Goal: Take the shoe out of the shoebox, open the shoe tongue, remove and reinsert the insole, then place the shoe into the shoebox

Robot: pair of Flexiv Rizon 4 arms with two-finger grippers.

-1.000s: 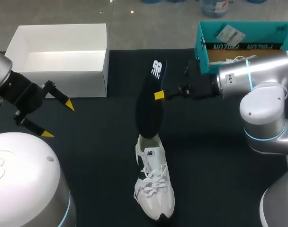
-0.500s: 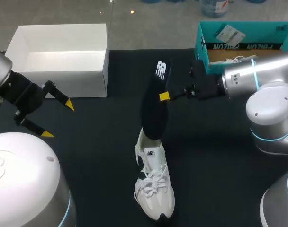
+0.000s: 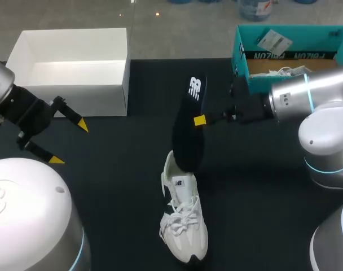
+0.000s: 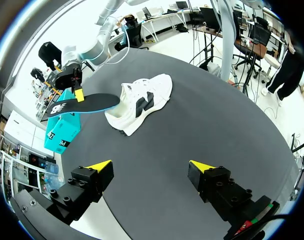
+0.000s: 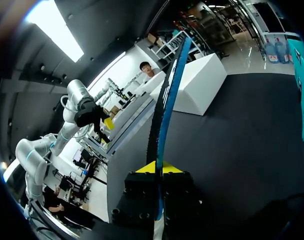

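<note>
Black matte table [image 3: 115,169]. At its far left an open white box [image 3: 70,84], rectangular, with smooth stiff walls; at far right a teal box [image 3: 242,53]. Near the middle a white laced shoe [image 3: 184,226], soft-looking, lying flat. Over its heel opening a dark insole [image 3: 187,135], thin, long and bendable, raised aslant. Pinched at the edge by the right gripper [image 3: 199,120]. Left gripper [image 3: 70,143] spread wide and empty, well apart. Probably the insole step; unclear whether going out or in. Next, to steer that lower end without buckling it.
</note>
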